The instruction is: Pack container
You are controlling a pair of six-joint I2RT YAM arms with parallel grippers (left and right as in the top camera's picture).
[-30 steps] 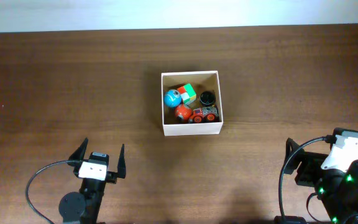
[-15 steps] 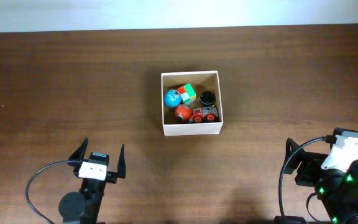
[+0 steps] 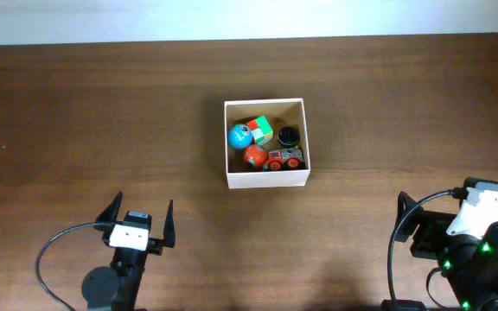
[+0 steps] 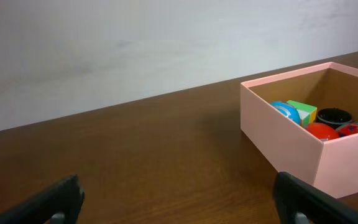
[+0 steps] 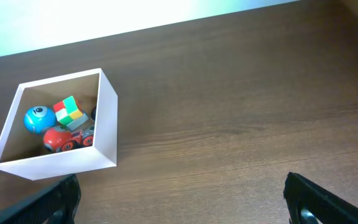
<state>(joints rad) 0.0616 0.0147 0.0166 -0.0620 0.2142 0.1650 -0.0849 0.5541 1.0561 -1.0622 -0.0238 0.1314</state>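
Observation:
The container (image 3: 266, 179), a square white box with a tan inside, stands in the middle of the table. Inside it lie a blue ball (image 3: 239, 135), a multicoloured cube (image 3: 262, 130), a black round piece (image 3: 288, 135), a red ball (image 3: 254, 156) and a red toy car (image 3: 284, 159). My left gripper (image 3: 143, 207) rests open near the front edge, left of the box, holding nothing. My right gripper (image 3: 433, 200) is open at the front right, also holding nothing. The left wrist view has the container (image 4: 291, 146) ahead on the right. In the right wrist view the container (image 5: 55, 163) sits ahead on the left.
The brown wooden table (image 3: 76, 112) runs back to a pale wall (image 4: 135, 43) along its far edge. A black cable (image 3: 54, 250) loops beside the left arm's base, and another cable (image 3: 392, 250) runs by the right arm.

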